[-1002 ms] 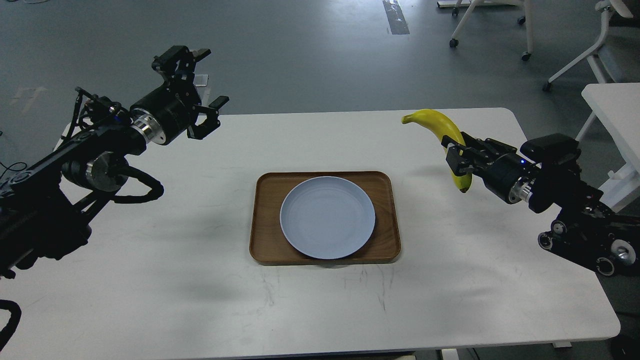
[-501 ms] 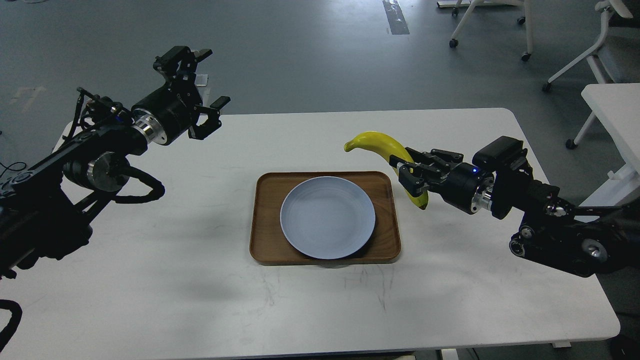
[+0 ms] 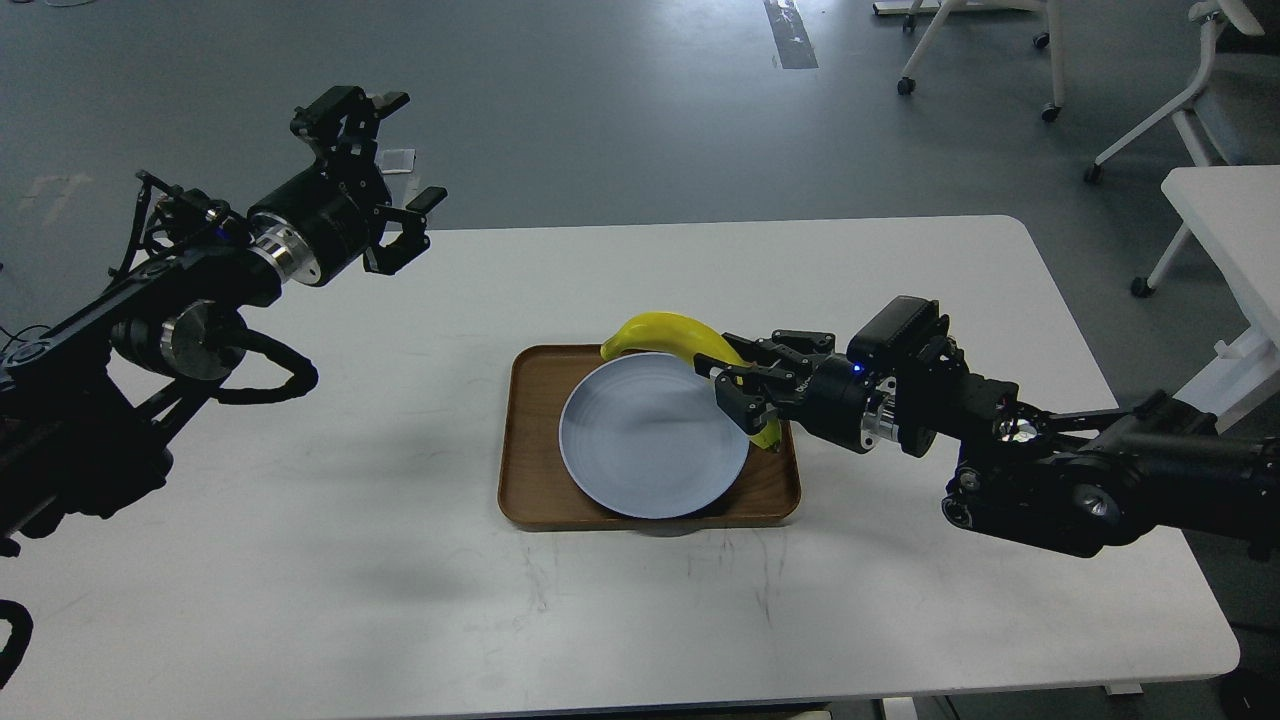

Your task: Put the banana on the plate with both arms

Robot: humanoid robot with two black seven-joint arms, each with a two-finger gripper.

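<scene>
The yellow banana (image 3: 668, 337) hangs in my right gripper (image 3: 738, 392), which is shut on its lower half. The banana arches over the far right rim of the pale blue-grey plate (image 3: 640, 450); its stem end points left, its dark tip down by the plate's right edge. I cannot tell whether it touches the plate. The plate sits on a brown wooden tray (image 3: 525, 480) in the middle of the white table (image 3: 300, 560). My left gripper (image 3: 385, 180) is open and empty, raised over the table's far left corner.
White chairs (image 3: 1180, 100) and a second white table (image 3: 1235, 230) stand on the grey floor at the right. My right arm (image 3: 1080, 470) lies low over the table's right side.
My right gripper has carried the banana left and down, from the table's far right to the plate's far right rim. My left gripper has shifted slightly left and up.
</scene>
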